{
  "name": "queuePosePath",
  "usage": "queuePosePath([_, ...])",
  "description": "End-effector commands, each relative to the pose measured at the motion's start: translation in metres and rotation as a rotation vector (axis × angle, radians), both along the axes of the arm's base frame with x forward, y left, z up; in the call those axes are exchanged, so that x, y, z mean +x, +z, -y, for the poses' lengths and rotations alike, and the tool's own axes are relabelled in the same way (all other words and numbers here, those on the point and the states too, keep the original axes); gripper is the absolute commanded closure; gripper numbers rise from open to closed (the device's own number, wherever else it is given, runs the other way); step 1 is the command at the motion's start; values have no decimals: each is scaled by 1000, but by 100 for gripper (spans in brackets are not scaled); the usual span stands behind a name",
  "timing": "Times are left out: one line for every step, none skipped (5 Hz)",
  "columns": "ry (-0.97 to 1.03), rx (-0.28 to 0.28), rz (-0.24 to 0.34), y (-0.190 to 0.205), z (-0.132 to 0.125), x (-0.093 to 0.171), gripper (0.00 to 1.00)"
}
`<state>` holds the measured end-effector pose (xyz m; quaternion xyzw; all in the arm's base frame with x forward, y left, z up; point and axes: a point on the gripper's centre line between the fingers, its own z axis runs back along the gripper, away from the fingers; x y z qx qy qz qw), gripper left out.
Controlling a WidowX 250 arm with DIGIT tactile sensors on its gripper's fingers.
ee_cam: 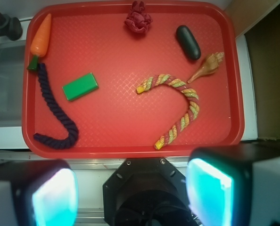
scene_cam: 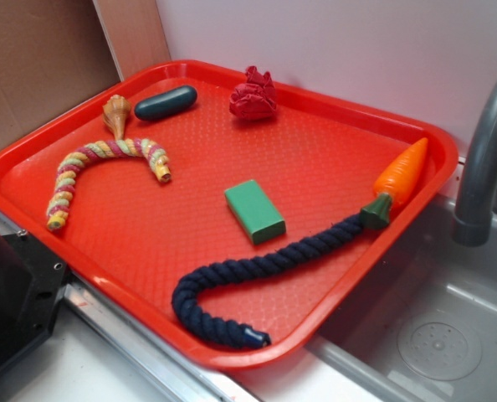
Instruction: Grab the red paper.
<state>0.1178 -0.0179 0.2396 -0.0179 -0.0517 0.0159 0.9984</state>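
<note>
The tool (ee_cam: pixel 132 193) hangs spread wide over the tray's near rim, its two fingers (ee_cam: pixel 53 195) holding nothing. On the red tray (ee_cam: pixel 130 146) beyond lie a striped rope (ee_cam: pixel 177 106) and a green block (ee_cam: pixel 80 86). The red paper (ee_cam: pixel 138 20) (a crumpled wad) sits near the far rim, beside a dark capsule (ee_cam: pixel 188 42), well apart from the tool.

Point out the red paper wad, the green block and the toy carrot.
red paper wad (scene_cam: pixel 253 94), exterior view, middle of its crumpled surface
green block (scene_cam: pixel 254 211), exterior view, centre of its top face
toy carrot (ee_cam: pixel 41 34), wrist view, middle of its orange body
</note>
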Motion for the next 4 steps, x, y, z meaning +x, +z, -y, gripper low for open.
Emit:
queuePosePath([0,0,0,0,0,0,0])
queuePosePath([44,-20,54,-50,-21,50,0])
queuePosePath([8,-18,96,-73,-25,93,0])
queuePosePath([-21,-16,151,-98,-24,130,0])
